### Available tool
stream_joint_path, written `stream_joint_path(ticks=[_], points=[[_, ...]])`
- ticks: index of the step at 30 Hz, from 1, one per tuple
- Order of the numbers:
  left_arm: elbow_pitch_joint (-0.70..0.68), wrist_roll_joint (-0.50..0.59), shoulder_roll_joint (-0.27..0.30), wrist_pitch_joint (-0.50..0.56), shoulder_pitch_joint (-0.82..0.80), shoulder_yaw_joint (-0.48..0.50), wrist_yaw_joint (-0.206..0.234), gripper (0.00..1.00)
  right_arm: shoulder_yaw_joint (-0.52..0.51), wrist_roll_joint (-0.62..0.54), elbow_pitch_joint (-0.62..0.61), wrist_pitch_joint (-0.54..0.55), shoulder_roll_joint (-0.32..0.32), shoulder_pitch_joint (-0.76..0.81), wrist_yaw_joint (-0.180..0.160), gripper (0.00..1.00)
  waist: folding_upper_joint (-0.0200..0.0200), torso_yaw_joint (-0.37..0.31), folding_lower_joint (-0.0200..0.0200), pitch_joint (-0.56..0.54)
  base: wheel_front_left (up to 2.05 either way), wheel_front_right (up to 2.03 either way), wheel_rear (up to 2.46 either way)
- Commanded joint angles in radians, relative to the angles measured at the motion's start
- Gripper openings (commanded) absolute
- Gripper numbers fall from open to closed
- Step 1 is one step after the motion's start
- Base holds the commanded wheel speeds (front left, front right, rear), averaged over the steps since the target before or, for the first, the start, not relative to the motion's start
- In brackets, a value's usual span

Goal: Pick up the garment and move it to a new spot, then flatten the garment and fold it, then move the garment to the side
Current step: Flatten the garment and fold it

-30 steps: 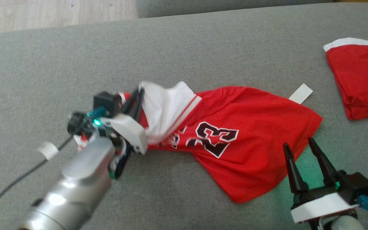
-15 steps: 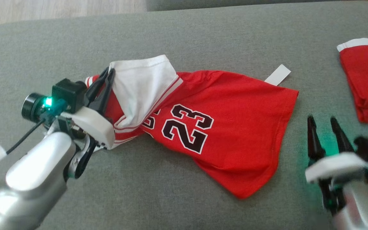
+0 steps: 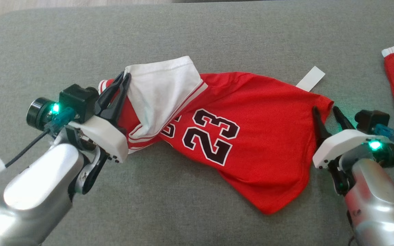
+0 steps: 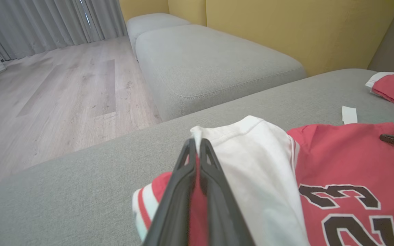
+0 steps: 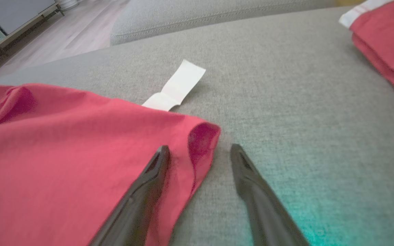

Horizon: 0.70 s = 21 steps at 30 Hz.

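Crosswise: jersey point(image 3: 258, 136) long axis runs left-right, white sleeve leftward, hem rightward.

Your garment point(image 3: 262, 143) is smooth red and white cloth; the cushion point(image 3: 217, 30) under it is coarse-woven, matt grey fabric. The label point(image 3: 310, 78) looks papery, the right fingers point(image 5: 142, 194) dark satin plastic, the left forearm point(image 3: 36, 194) glossy silver metal.

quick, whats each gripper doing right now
Left gripper: shut on the jersey at its sleeve end.
Right gripper: open, fingers either side of the jersey's hem corner, holding nothing.
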Motion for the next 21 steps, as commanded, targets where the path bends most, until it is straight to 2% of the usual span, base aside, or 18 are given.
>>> stream_joint_path(ticks=[1, 3, 7, 9, 12, 16, 20, 21], points=[[-0.031, 0.007, 0.044, -0.013, -0.050, 0.049, 0.008, 0.00, 0.037, -0.005, -0.003, -0.020, 0.000, -0.032, -0.001, 0.00, 0.0000, 0.003, -0.0001, -0.001, 0.00, 0.00, 0.00], [-0.034, -0.002, 0.042, -0.036, -0.050, 0.062, 0.005, 0.00, 0.048, 0.003, 0.009, -0.072, -0.009, -0.048, -0.001, 0.00, 0.0000, 0.002, -0.0001, -0.003, 0.00, 0.00, 0.00], [-0.037, -0.013, 0.051, -0.105, -0.045, 0.082, -0.036, 0.00, 0.030, -0.030, -0.013, -0.139, -0.048, -0.082, -0.001, 0.00, 0.0000, -0.013, -0.0001, -0.014, 0.00, 0.00, 0.00], [-0.040, -0.009, 0.048, -0.141, -0.036, 0.077, -0.056, 0.00, -0.002, -0.053, -0.054, -0.147, -0.067, -0.086, -0.001, 0.00, 0.0000, -0.023, -0.0001, -0.024, 0.00, 0.00, 0.00], [-0.047, 0.026, 0.028, -0.201, -0.011, 0.049, -0.068, 0.00, -0.070, -0.087, -0.182, -0.149, -0.085, -0.051, -0.001, 0.00, 0.0000, -0.037, -0.0001, -0.033, 0.00, 0.00, 0.00], [-0.045, 0.085, -0.049, -0.271, 0.066, -0.008, -0.055, 0.00, -0.124, -0.126, -0.325, -0.149, -0.081, 0.075, -0.001, 0.00, 0.0000, -0.056, -0.0001, -0.037, 0.00, 0.00, 0.00], [0.026, 0.159, -0.152, -0.292, 0.153, -0.088, -0.060, 0.00, -0.144, -0.140, -0.387, -0.147, -0.057, 0.208, -0.001, 0.00, 0.0000, -0.067, -0.0001, -0.037, 0.00, 0.00, 0.00], [0.055, 0.173, -0.178, -0.293, 0.172, -0.106, -0.062, 0.09, -0.148, -0.141, -0.396, -0.141, -0.050, 0.233, -0.001, 0.00, 0.0000, -0.068, -0.0001, -0.037, 0.00, 0.00, 0.00]])
